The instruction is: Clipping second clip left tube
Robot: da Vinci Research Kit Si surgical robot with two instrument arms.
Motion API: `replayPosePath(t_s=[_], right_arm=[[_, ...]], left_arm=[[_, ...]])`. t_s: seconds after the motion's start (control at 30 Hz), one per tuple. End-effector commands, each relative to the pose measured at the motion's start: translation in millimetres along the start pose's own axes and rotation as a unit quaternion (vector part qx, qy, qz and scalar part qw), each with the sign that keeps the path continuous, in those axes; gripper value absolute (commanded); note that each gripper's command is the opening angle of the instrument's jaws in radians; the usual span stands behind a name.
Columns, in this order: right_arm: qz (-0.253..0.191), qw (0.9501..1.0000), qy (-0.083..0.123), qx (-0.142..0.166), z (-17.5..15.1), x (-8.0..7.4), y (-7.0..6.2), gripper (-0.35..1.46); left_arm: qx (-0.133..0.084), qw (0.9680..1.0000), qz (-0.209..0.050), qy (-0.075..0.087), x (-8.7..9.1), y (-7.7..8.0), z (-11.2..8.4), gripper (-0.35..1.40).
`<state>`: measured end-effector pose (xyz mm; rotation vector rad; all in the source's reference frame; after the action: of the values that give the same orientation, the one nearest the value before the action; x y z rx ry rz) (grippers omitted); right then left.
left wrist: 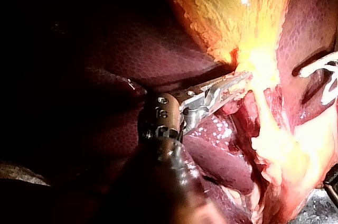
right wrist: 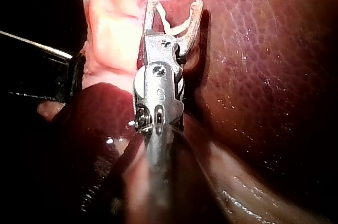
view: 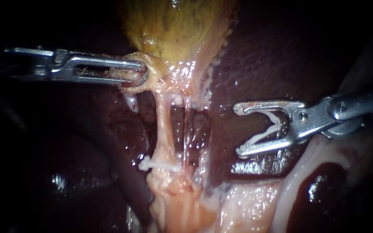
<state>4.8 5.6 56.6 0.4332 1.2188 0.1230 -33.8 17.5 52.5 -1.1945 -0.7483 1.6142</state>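
The left tube [view: 164, 125] runs down from the yellow gallbladder [view: 178, 30], and one white clip [view: 158, 165] is closed across its lower part. A thinner right tube [view: 186, 133] lies just beside it. My left instrument [view: 141, 72] has its jaws shut on pale tissue at the gallbladder's neck, as the left wrist view also shows [left wrist: 240, 80]. My right instrument [view: 238, 129] stands apart from both tubes, over the liver [view: 273, 56], to their right. Its jaws are wide apart and hold an open white clip [view: 266, 129] between them, with the same clip [right wrist: 171, 23] showing in the right wrist view.
Dark liver lies on both sides of the tubes. A pale fold of tissue [view: 298, 172] curves under my right instrument's shaft. Pale fatty tissue [view: 178, 203] spreads below the clipped part of the left tube.
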Motion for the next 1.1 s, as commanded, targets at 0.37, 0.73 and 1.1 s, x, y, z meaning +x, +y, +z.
replayPosePath(t_s=[0.37,0.73,1.1], right_arm=[[-0.002,1.0000,0.001,0.005,1.5,1.3,-0.7,0.50],[0.085,0.9953,0.019,0.043,9.2,4.2,-2.8,0.50],[0.103,0.9935,0.024,0.042,13.8,4.1,-1.1,0.50]], left_arm=[[0.001,0.9999,-0.009,0.006,2.2,1.8,-6.9,-0.35],[0.003,0.9999,-0.010,0.010,2.2,2.9,-7.2,-0.35],[0.004,0.9999,-0.011,0.011,2.1,4.0,-7.0,-0.35]])
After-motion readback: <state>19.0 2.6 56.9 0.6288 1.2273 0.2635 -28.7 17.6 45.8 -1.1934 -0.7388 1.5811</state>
